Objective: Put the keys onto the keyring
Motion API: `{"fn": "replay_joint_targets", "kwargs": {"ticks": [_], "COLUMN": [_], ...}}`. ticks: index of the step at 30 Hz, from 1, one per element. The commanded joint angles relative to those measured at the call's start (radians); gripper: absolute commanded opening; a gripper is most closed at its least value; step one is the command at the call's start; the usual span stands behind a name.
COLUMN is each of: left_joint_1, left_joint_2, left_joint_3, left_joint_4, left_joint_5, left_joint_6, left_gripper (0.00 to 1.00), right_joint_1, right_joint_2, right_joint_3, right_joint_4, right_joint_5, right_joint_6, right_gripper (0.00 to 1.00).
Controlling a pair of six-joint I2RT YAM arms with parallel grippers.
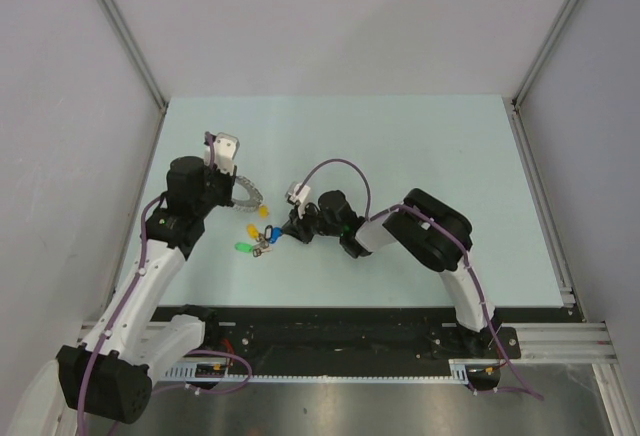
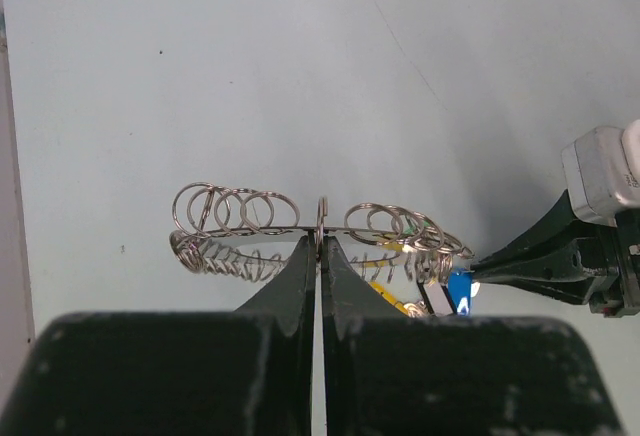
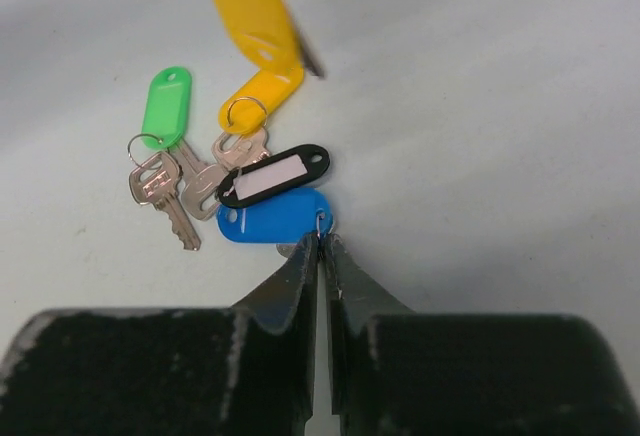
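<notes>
My left gripper [image 2: 320, 245] is clamped shut on the keyring [image 2: 322, 218]. Just beside the keyring, my right gripper [image 3: 322, 244] pinches the blue-tagged key [image 3: 270, 218] by its little ring, with the other keys [image 3: 160, 182] lying alongside.

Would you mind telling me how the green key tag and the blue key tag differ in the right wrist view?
The green tag lies free, apart from the right pincer; the blue tag is pinched by its small ring in that pincer. The green tag shows whole; a black tag overlaps the blue tag along its top edge. Both are oval plastic tags on small metal rings.
</notes>
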Motion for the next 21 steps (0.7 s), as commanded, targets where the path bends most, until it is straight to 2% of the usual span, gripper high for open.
{"fn": "replay_joint_targets", "kwargs": {"ticks": [1,2,8,13,18,21], "left_joint_1": [0.008,0.008,0.008,0.008,0.008,0.008], "left_joint_2": [-0.004,-0.005,-0.021,-0.027,-0.034,-0.037], "left_joint_3": [0.006,0.006,0.000,-0.005,-0.008,-0.005], "left_joint_4": [0.062,0.061,0.087,0.093,0.097,0.097], "left_joint_5": [0.017,0.023,0.092,0.232,0.276,0.273], "left_joint_6": [-0.021,-0.019,0.004,0.028,0.034,0.030], "left_gripper": [0.00,0.00,0.00,0.00,0.00,0.00], "right_joint_1": [0.000,0.001,0.000,-0.019,-0.034,-0.042], "right_joint_2": [0.000,-0.015,-0.147,-0.274,-0.435,-0.522], "right_joint_3": [0.005,0.002,-0.008,-0.046,-0.057,-0.057], "right_joint_4": [-0.096,-0.114,-0.274,-0.467,-0.784,-0.990], "right_joint_5": [-0.041,-0.039,-0.032,0.000,0.102,0.232], "right_joint_6": [-0.039,-0.064,-0.132,-0.182,-0.196,-0.182], "right_gripper": [0.03,0.00,0.00,0.00,0.00,0.00]}}
